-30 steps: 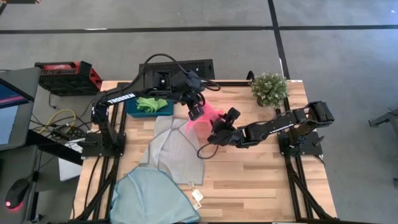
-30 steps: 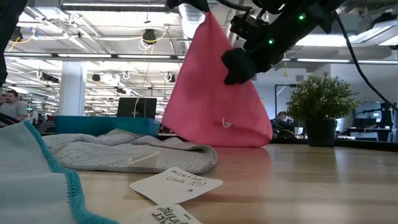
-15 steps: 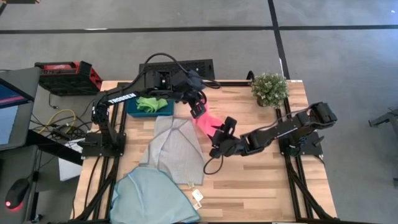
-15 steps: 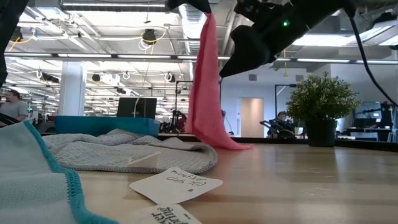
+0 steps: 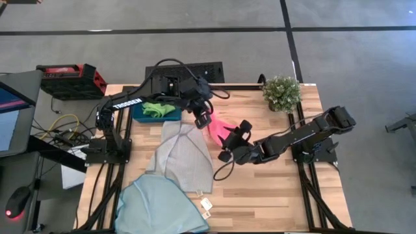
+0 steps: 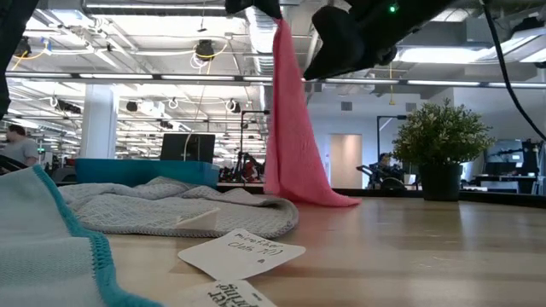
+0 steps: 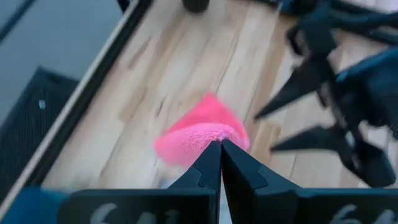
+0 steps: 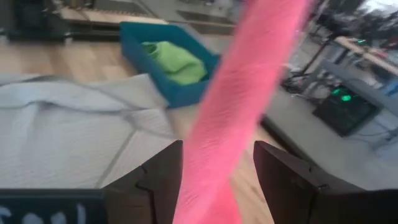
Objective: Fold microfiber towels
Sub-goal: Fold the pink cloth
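Left gripper (image 5: 203,119) is raised above the middle of the table (image 5: 273,188), jaws clamped on the top edge of the pink towel (image 5: 218,128). In the left wrist view the two fingers (image 7: 208,163) meet on a bunched pink fold. The low view shows the pink towel (image 6: 294,128) hanging as a narrow drape from the gripper, its lower end resting on the wood.

Right gripper (image 5: 240,129) is just beside the hanging towel, near its upper part. Jaws apart: in the right wrist view the fingers (image 8: 163,171) stand either side of the pink strip (image 8: 242,93) without gripping it.

Grey towel (image 5: 182,156) lies rumpled and flat on the left half of the table. Light blue towel (image 5: 159,207) is at the near left corner, overlapping the grey one's edge. Green towel (image 5: 156,108) sits bunched in the teal tray (image 5: 170,117) at the far left.

Potted plant (image 5: 281,92) stands at the far right corner. Two paper tags (image 5: 207,207) lie on the wood near the blue towel.
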